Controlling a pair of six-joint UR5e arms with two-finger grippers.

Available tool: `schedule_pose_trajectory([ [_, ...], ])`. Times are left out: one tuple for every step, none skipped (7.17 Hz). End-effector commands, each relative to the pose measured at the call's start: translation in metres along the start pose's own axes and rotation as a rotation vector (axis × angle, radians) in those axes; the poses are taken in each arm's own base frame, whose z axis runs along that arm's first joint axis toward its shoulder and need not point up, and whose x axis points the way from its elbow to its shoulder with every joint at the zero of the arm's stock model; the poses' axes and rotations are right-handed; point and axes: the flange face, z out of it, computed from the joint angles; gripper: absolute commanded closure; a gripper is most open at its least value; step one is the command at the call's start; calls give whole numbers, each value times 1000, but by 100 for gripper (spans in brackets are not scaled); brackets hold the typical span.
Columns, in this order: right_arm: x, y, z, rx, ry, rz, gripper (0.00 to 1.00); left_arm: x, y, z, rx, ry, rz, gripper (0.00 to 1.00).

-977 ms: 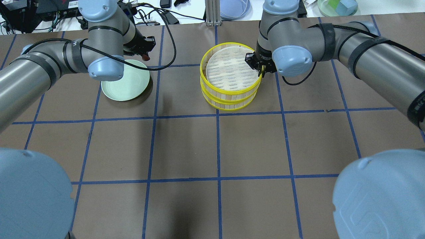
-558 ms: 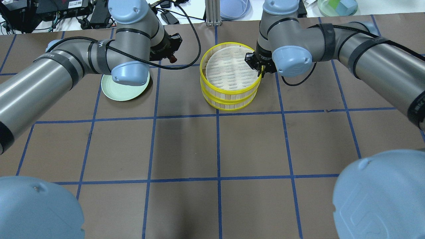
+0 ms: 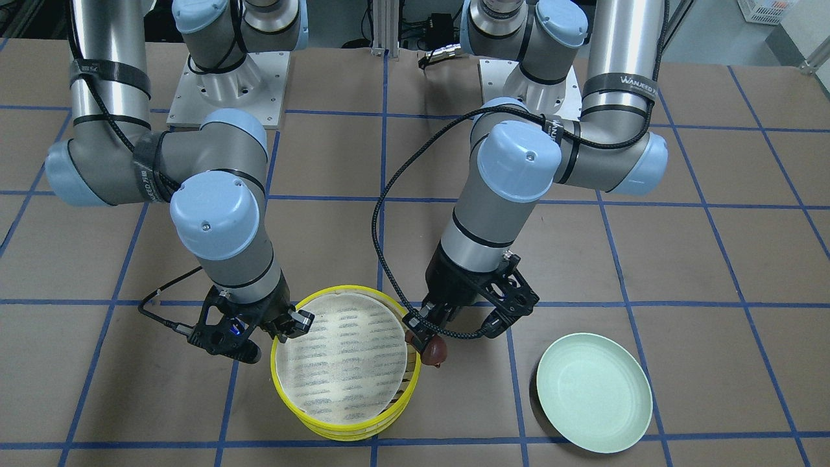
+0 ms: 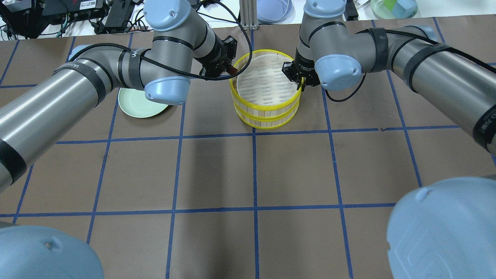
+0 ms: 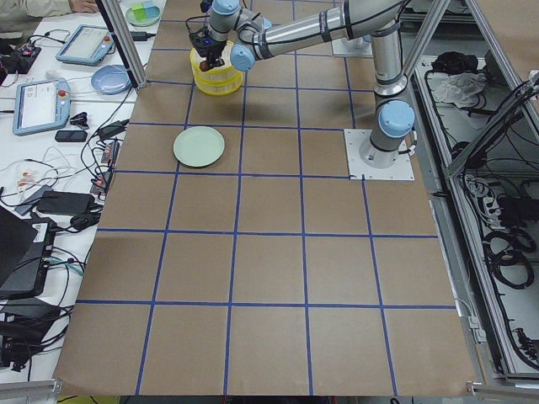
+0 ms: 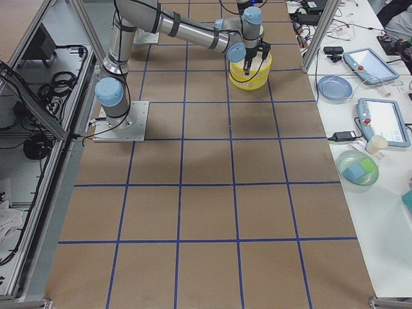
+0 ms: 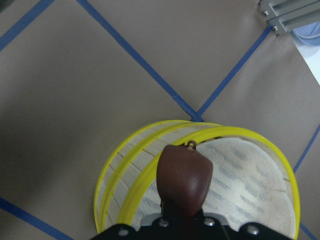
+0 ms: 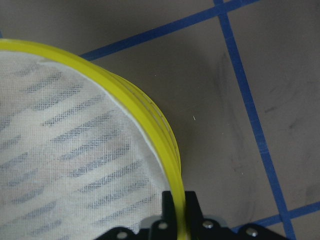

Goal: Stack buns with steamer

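My right gripper (image 4: 300, 82) clamps the top tray (image 4: 267, 109) by its rim to steady the steamer, my left gripper (image 3: 428, 344) pinches the brown bun (image 7: 184, 172) at the rim's edge, ready for loading

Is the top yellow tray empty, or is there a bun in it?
Empty. Only the white mesh liner shows inside the top tray. The left gripper holds the reddish-brown bun at the rim.
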Motion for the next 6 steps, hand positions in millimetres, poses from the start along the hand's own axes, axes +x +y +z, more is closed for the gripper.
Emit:
schedule_pose_trajectory([
  [-1, -1, -1, 9, -4, -6, 43, 2, 11, 12, -16, -2, -47, 79],
  [0, -2, -1, 14, -6, -9, 5, 6, 19, 12, -53, 16, -56, 50],
  [1, -2, -3, 14, -3, -12, 0, 7, 21, 12, -69, 24, -95, 12],
  [4, -4, -12, 28, -2, -17, 0, 7, 21, 11, -70, 25, -90, 0],
  [18, -8, -50, 73, -13, -68, 0, 8, 23, 11, -92, 35, -85, 0],
  [43, -5, -90, 65, -3, -81, 0, 9, 24, 11, -102, 40, -93, 0],
])
